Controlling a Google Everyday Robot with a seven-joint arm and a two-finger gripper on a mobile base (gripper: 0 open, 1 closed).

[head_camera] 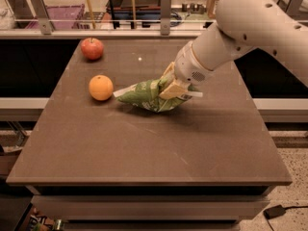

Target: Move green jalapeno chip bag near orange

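Observation:
The green jalapeno chip bag (pixel 147 95) lies crumpled on the brown table (pixel 144 148), its pale left tip close to the orange (pixel 101 87). The orange sits on the table's left side. My gripper (pixel 172 88) comes in from the upper right on the white arm (pixel 250 28) and is opening at the right end of the bag, its tan fingers (pixel 169 84) still at the foil. The bag's right end is partly hidden by the fingers.
A red apple (pixel 92 48) sits at the table's back left, behind the orange. Behind the table runs a rail with posts (pixel 165 8) and a purple crate (pixel 57 14). The floor drops off at the table's right edge (pixel 269 129).

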